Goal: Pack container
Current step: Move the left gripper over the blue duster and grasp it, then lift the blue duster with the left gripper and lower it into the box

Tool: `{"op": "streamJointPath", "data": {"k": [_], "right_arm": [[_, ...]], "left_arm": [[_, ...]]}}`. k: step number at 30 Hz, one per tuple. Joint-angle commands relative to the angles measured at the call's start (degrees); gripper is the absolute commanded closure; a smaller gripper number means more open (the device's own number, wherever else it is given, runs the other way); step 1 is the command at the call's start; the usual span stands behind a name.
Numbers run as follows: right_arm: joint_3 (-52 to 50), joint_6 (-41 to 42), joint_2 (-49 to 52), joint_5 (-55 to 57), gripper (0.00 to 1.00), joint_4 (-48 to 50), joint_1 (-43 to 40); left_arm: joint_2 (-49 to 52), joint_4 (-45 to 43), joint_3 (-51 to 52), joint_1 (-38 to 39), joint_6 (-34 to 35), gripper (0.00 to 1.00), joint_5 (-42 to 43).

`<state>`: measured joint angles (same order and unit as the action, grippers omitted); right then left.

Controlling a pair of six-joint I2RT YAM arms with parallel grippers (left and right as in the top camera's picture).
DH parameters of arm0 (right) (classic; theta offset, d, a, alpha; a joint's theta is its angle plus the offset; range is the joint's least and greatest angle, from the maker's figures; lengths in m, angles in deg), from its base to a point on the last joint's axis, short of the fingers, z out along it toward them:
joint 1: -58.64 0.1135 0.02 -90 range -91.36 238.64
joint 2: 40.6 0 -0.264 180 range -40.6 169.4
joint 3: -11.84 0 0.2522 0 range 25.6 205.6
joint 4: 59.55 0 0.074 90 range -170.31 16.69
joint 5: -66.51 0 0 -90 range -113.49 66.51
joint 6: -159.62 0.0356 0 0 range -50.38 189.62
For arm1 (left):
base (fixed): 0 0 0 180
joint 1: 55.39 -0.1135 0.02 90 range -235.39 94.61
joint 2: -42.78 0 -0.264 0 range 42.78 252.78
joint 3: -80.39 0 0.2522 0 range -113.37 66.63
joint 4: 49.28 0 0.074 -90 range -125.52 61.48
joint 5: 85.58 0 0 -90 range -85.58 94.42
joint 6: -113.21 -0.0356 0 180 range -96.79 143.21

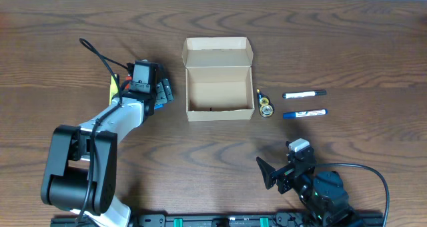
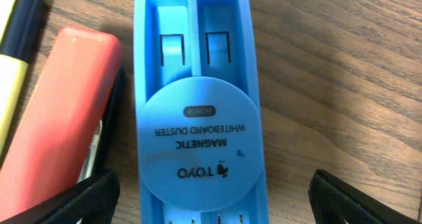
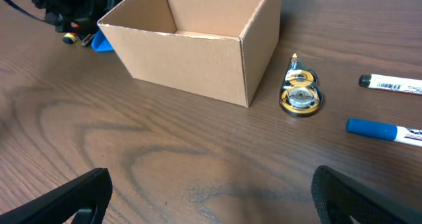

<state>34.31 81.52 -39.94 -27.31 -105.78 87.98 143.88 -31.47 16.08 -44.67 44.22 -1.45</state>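
The container [image 1: 219, 87] is a tan cardboard box, open, with its flap lid folded back; the part of its inside that shows is bare. In the right wrist view the container [image 3: 198, 39] stands ahead. My left gripper [image 1: 162, 92] is left of the container. It is open, with one finger on each side of a blue magnetic whiteboard duster [image 2: 201, 118] that lies on the table. My right gripper [image 1: 277, 168] is open and empty near the front edge, over bare wood [image 3: 211, 197].
An orange-red stapler [image 2: 59, 118] and a yellow highlighter [image 2: 16, 53] lie just left of the duster. Right of the container lie a correction tape [image 1: 265, 107], a black-capped marker [image 1: 304, 93] and a blue marker [image 1: 304, 113].
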Motion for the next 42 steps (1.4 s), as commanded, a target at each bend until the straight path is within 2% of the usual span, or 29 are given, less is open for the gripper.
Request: {"op": "streamJointPath", "data": {"k": [1,9,13,15,23,27,35,38,42], "right_arm": [[-0.17,-0.61,-0.35,0.39,0.01,-0.07,0.63],[-0.17,-0.61,-0.35,0.39,0.01,-0.07,0.63],[-0.15,-0.61,-0.35,0.39,0.01,-0.07,0.63],[-0.15,-0.61,-0.35,0.39,0.01,-0.07,0.63],[-0.15,-0.61,-0.35,0.42,0.01,-0.07,0.63],[-0.15,-0.61,-0.35,0.42,0.01,-0.07,0.63],[-0.15,-0.61,-0.35,0.42,0.01,-0.07,0.63],[-0.17,-0.61,-0.35,0.39,0.01,-0.07,0.63],[-0.17,-0.61,-0.35,0.39,0.01,-0.04,0.63]], "left_arm": [[1.66,-0.07,-1.07,0.28,0.46,0.09,-2.47],[2.75,-0.46,-1.46,1.05,0.46,0.13,-3.34],[2.75,-0.44,-1.49,1.05,0.46,0.25,-3.34],[2.75,-0.44,-1.49,1.05,0.46,0.38,-3.32],[2.73,-0.39,-1.55,1.05,0.46,0.44,-3.32],[2.67,2.91,-4.28,1.05,0.0,0.52,-3.39],[1.4,15.39,-18.58,1.2,-7.56,0.65,-3.76],[0.52,20.13,-24.5,1.97,-12.31,0.66,-3.56],[-1.36,26.95,-32.09,5.11,-20.98,0.73,-3.41]]}}
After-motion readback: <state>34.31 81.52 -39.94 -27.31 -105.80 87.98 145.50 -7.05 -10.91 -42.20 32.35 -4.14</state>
